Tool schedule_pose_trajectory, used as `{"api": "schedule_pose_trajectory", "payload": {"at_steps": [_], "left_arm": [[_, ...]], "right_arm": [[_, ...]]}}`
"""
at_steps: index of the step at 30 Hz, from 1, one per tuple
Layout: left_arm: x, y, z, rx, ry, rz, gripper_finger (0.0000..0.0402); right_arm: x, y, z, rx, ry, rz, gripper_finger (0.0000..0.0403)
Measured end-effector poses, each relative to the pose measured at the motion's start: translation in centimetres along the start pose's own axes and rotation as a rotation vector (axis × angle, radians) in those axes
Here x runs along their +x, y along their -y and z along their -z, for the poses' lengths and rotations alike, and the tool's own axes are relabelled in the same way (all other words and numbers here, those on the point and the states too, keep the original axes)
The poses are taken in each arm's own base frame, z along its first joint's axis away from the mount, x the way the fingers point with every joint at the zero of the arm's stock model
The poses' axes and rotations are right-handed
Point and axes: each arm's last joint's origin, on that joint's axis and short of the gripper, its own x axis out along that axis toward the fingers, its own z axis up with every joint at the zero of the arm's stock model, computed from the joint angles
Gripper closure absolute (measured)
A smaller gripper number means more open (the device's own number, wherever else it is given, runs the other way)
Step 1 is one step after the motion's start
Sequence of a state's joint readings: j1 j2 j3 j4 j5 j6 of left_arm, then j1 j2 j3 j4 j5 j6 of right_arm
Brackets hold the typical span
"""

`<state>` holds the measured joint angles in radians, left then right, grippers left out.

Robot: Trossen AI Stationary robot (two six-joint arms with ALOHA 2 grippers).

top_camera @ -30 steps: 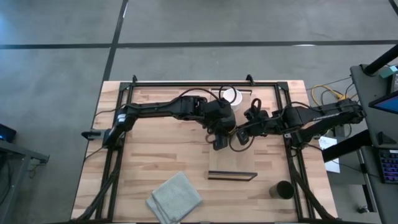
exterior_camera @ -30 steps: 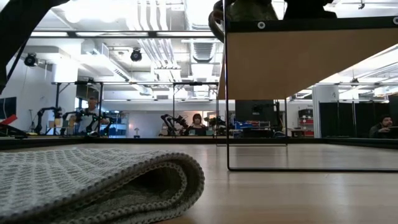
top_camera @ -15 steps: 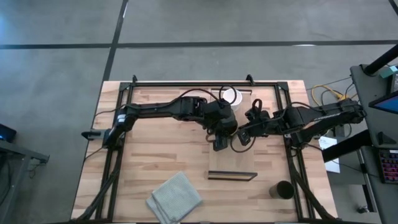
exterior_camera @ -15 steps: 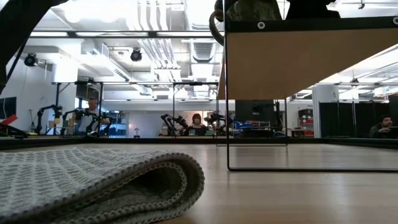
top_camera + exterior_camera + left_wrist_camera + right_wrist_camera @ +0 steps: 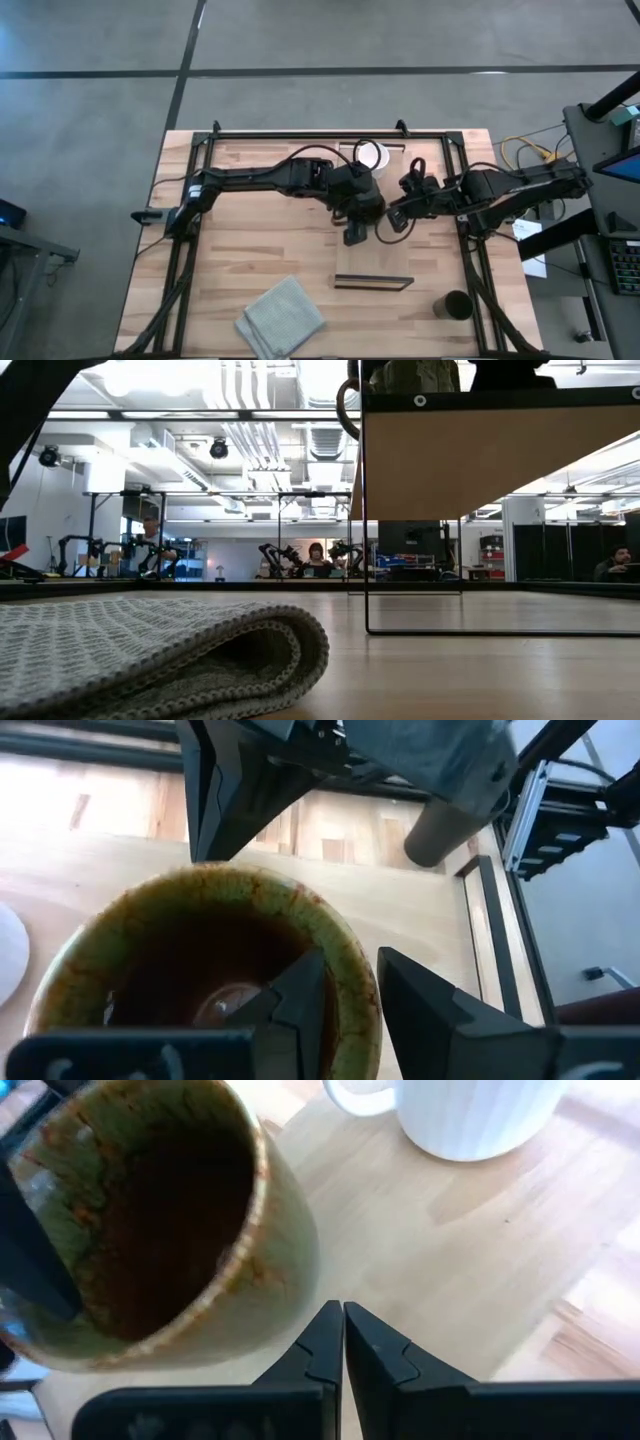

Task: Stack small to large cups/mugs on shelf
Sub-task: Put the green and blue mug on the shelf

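The olive-brown mug (image 5: 200,950) with its brown inside is over the light-wood shelf (image 5: 375,255), held by my left gripper (image 5: 345,970), which also shows in the high view (image 5: 358,222). In the low view the mug (image 5: 415,375) shows at the shelf's top edge (image 5: 480,460); its base is hidden. My right gripper (image 5: 343,1315) is shut and holds nothing, right beside the mug's outer wall (image 5: 290,1270). The white handled mug (image 5: 370,155) stands on the shelf's far end. The dark handleless cup (image 5: 455,305) stands on the table at the near right. My left gripper has the olive mug's rim (image 5: 350,945), one finger (image 5: 295,1005) inside the mug and the other (image 5: 425,1015) outside. The fingers come from above, pointing down. The mug is upright, mouth up; whether its base rests on the shelf I cannot tell. My right gripper: whether its shut fingertips touch the mug's wall I cannot tell.
A folded grey cloth (image 5: 280,318) lies near the table's near edge, left of the shelf, and fills the low view's front (image 5: 150,650). A dark frame (image 5: 190,200) runs round the tabletop. People and other arms show in the room beyond the table.
My left gripper has carried the olive mug a little toward the table's right edge, the mug staying upright. My right gripper has drawn back a little toward the table's right edge.
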<state>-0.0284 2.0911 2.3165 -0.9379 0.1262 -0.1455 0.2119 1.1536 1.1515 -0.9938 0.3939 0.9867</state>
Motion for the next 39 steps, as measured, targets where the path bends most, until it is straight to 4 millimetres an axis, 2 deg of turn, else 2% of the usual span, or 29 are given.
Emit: {"api": "schedule_pose_trajectory", "payload": {"at_steps": [5,12,18,26,39], "left_arm": [[-0.3,0.2,-1.0,0.013,0.091,0.013,0.0320],[-3.2,0.5,-1.6,0.018,0.133,-0.035,0.0326],[-5.6,0.4,-0.3,0.002,0.011,-0.140,0.0391],[-5.2,0.0,1.4,-0.065,-0.156,-0.200,0.0401],[-4.6,-0.6,1.8,-0.071,-0.185,-0.239,0.0401]], "right_arm": [[-0.9,0.7,0.0,0.003,0.006,-0.009,0.0394],[-3.3,2.2,-0.2,0.012,0.043,-0.063,0.0394],[-5.3,3.2,-0.7,-0.007,0.115,-0.107,0.0394],[-6.0,3.7,-0.8,-0.016,0.149,-0.114,0.0394],[-4.7,2.7,-0.7,-0.048,0.107,-0.082,0.0394]]}}
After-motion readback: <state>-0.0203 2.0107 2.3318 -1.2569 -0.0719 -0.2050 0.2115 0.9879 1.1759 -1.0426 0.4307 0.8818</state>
